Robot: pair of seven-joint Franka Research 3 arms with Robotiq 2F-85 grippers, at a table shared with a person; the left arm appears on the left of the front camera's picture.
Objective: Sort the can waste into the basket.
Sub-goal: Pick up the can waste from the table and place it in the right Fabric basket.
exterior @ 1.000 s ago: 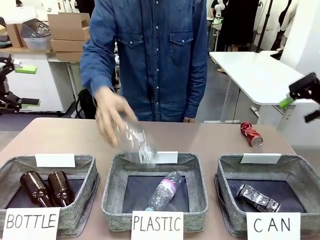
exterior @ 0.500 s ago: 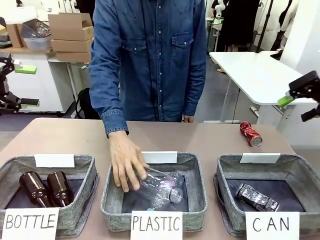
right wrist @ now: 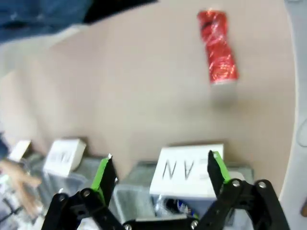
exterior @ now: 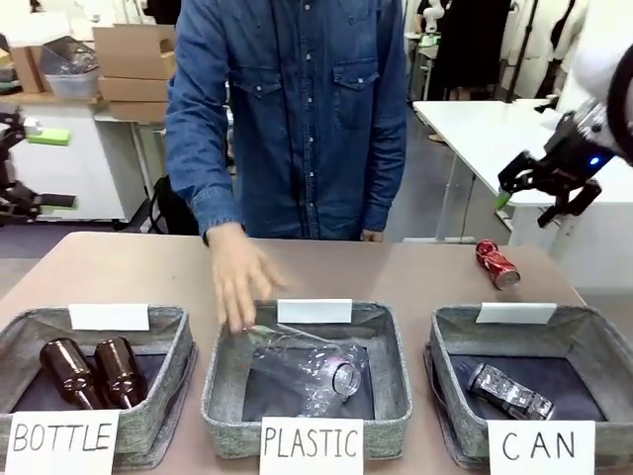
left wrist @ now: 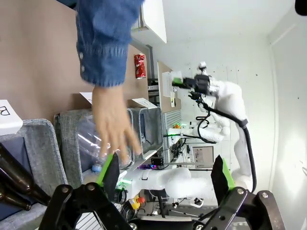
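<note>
- Can waste is half sorted: the silver-and-black can (exterior: 509,392) lies in the CAN basket (exterior: 584,332).
- Red can (exterior: 497,265) remains on the desk (exterior: 119,272), beyond that basket.
- Right gripper (exterior: 543,190) hovers above it, jaws open, empty; left gripper (left wrist: 165,179) likewise open.

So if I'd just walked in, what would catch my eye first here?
Probably the person's hand over the middle basket signed PLASTIC, with clear bottles inside. Then the shiny red can lying alone on the table behind the CAN basket, with the right gripper open in the air above it.
</note>
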